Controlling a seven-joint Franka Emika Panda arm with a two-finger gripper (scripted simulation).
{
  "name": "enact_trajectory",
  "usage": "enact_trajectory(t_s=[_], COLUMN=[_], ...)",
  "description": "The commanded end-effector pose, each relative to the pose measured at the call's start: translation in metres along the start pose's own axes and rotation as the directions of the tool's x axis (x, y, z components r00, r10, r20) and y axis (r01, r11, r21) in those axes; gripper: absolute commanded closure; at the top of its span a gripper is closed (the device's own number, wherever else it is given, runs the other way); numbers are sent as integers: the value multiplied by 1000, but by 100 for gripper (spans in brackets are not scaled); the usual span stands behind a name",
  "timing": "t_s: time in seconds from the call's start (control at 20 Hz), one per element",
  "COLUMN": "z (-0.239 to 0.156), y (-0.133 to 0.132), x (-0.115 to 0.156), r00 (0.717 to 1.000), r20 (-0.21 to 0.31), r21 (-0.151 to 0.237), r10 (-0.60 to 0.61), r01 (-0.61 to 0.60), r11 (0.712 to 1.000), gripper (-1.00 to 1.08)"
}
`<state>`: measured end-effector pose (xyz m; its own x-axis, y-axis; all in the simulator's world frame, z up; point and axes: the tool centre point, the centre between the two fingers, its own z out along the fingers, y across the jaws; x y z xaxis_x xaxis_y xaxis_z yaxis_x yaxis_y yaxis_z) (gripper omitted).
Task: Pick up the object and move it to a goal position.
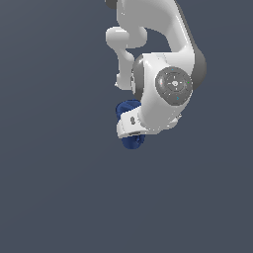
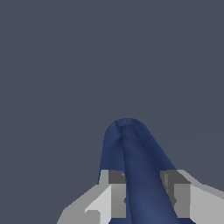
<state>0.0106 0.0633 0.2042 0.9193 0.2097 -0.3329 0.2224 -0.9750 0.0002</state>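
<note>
Two fingers of the gripper pinch the blue pitcher, which juts toward twelve o'clock; that narrow hold could let it swing or slip during transport.

One dark blue pitcher, partly hidden behind arm in exterior view. One white robot arm. One gripper, two fingers visible in wrist view. One plain grey surface.

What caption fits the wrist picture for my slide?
End effector fingers clamp the dark blue pitcher above plain grey ground.
</note>
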Motion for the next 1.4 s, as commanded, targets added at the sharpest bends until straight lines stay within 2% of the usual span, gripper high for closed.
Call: enact_trajectory(t_s=[0.0,0.35,0.6,0.95,1.35], z=[-7,-21,-28,-33,-33], y=[17,58,77,90,93], x=[6,23,32,39,40], r00=[1000,1000,1000,1000,1000], r20=[-2,-2,-2,-2,1], r21=[-1,-1,-1,0,1], r10=[0,0,0,0,0], r01=[0,0,0,0,0], r11=[1000,1000,1000,1000,1000], gripper=[108,108,108,108,108])
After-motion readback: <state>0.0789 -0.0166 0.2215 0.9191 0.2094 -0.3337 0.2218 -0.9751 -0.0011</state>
